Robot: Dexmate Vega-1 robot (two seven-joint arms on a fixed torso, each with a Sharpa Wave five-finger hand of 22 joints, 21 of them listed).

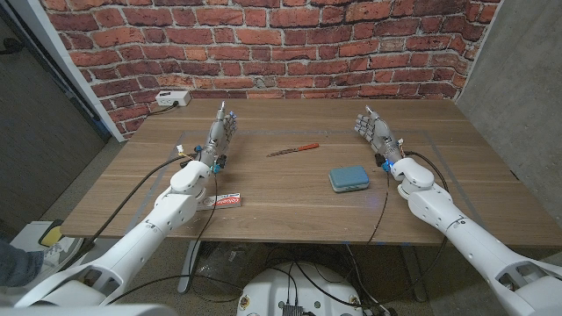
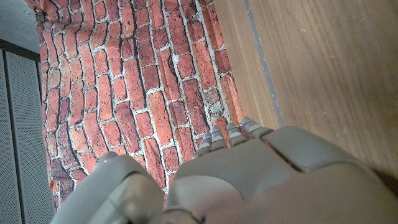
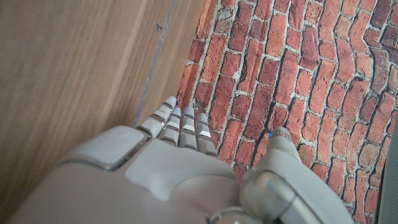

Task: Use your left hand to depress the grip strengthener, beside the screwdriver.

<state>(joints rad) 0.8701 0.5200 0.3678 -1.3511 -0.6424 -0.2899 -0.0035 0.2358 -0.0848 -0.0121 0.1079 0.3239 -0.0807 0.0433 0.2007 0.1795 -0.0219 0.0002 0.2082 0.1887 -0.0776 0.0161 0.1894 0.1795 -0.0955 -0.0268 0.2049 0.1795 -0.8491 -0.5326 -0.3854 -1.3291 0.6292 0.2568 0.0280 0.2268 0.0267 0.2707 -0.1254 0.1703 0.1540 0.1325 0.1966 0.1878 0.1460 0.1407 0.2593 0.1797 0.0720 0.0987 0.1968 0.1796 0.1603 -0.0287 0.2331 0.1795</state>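
Observation:
An orange-handled screwdriver (image 1: 294, 149) lies near the middle of the wooden table (image 1: 290, 206). To its right and nearer me sits a teal rounded rectangular case (image 1: 351, 179); I cannot tell whether it is the grip strengthener. My left hand (image 1: 221, 132) stands at the table's left, fingers straight and apart, holding nothing, well left of the screwdriver. My right hand (image 1: 373, 132) stands the same way at the right, behind the teal case. In the wrist views the fingers of each hand (image 2: 249, 180) (image 3: 168, 168) point toward the brick wall.
A small red and white flat item (image 1: 227, 201) lies by my left forearm near the front edge. A white box with a cable (image 1: 173, 99) sits at the table's back left corner. The brick wall (image 1: 281, 44) stands behind the table.

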